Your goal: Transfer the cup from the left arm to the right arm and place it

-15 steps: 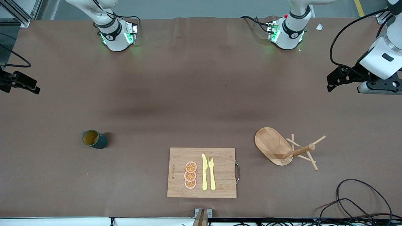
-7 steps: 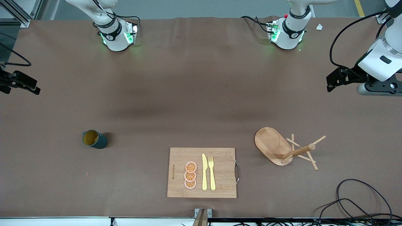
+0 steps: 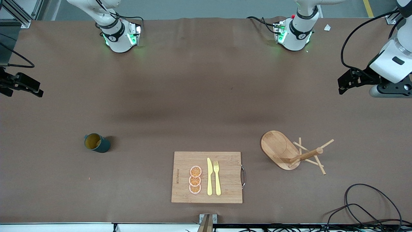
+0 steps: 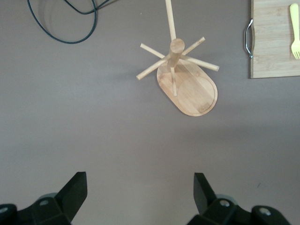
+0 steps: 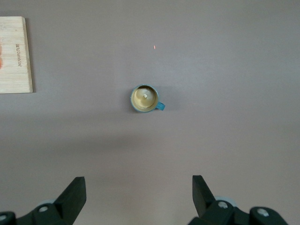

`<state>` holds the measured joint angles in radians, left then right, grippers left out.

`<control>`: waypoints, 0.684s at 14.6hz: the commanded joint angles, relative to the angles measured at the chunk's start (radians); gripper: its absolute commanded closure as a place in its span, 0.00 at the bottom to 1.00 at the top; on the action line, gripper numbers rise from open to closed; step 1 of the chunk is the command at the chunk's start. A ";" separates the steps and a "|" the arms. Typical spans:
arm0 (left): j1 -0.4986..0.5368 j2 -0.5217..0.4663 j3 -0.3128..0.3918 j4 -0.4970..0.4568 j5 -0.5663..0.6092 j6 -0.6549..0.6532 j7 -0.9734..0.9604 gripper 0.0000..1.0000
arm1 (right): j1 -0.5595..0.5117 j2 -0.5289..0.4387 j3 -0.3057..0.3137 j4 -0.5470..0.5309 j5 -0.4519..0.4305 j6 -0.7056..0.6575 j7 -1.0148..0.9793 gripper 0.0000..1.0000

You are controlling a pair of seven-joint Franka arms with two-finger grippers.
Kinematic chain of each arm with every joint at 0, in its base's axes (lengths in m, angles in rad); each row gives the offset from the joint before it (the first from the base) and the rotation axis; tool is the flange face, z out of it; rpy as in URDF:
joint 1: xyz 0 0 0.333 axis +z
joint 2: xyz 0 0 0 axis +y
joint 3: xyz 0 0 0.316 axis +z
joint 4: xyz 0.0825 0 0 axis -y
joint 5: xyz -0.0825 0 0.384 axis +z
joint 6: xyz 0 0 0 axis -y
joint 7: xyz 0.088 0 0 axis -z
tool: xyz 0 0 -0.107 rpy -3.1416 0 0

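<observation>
The cup [image 3: 96, 143], dark teal with a yellowish inside, stands upright on the brown table toward the right arm's end. My right wrist view looks down on the cup [image 5: 146, 99] with its small handle showing. My right gripper [image 3: 35, 90] hangs open in the air at that end of the table, well apart from the cup, and nothing is between its fingers [image 5: 139, 183]. My left gripper [image 3: 341, 86] hangs open and empty over the table's other end, its fingers [image 4: 139, 180] spread over bare table short of the wooden peg stand [image 4: 190, 84].
The wooden peg stand [image 3: 283, 151] with its oval base sits toward the left arm's end. A bamboo cutting board [image 3: 225, 174] near the front camera carries a yellow knife [image 3: 209, 177], a fork [image 3: 217, 177] and orange slices [image 3: 195, 179]. Black cables [image 3: 370, 206] loop at the corner.
My left gripper has drifted slightly outward toward its end of the table. My right gripper has barely shifted. The cup has not moved.
</observation>
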<state>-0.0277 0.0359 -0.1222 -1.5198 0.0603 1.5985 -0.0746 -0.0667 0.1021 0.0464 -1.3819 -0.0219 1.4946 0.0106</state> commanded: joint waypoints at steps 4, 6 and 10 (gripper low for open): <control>0.003 0.002 0.004 0.032 0.016 -0.031 0.019 0.00 | 0.096 -0.013 -0.106 -0.011 -0.006 0.007 0.003 0.00; 0.005 0.002 0.004 0.032 0.016 -0.031 0.025 0.00 | 0.078 -0.012 -0.102 -0.011 0.000 0.006 0.003 0.00; 0.005 0.001 0.004 0.032 0.016 -0.046 0.026 0.00 | 0.090 -0.012 -0.103 -0.006 -0.001 0.007 0.002 0.00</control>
<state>-0.0254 0.0358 -0.1167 -1.5062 0.0607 1.5783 -0.0712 0.0170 0.1022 -0.0550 -1.3819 -0.0222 1.4951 0.0108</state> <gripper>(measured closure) 0.000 0.000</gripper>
